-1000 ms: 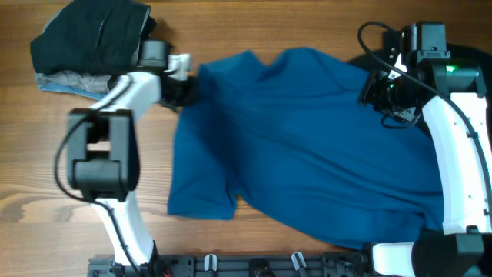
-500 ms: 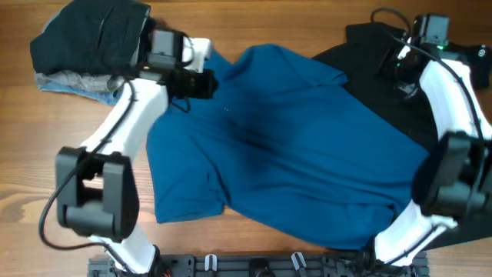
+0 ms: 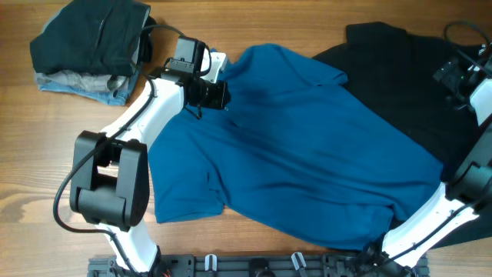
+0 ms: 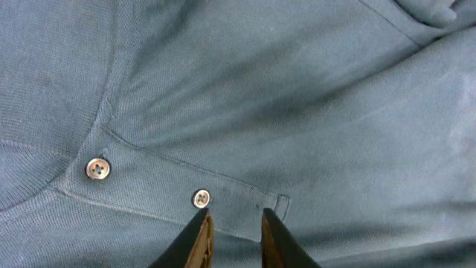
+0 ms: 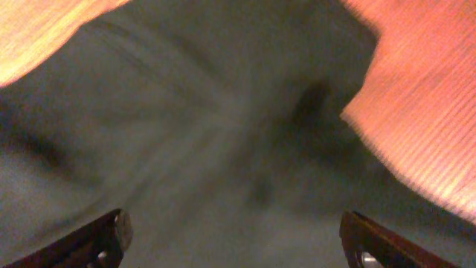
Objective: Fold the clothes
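Left end effector (image 4: pixel 232 232), fingers slightly parted and empty, hovers at the placket (image 4: pixel 171 190) of the blue polo shirt (image 3: pixel 307 146). The shirt lies spread mid-frame on the desk (image 3: pixel 46 169). Right end effector (image 5: pixel 234 238), wide open and empty, hangs over the black garment (image 3: pixel 384 54) at upper right. No fold appears made yet.

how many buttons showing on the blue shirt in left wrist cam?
2 on the shirt: one button at left, another button right at the left gripper tip. More may be hidden off-frame.
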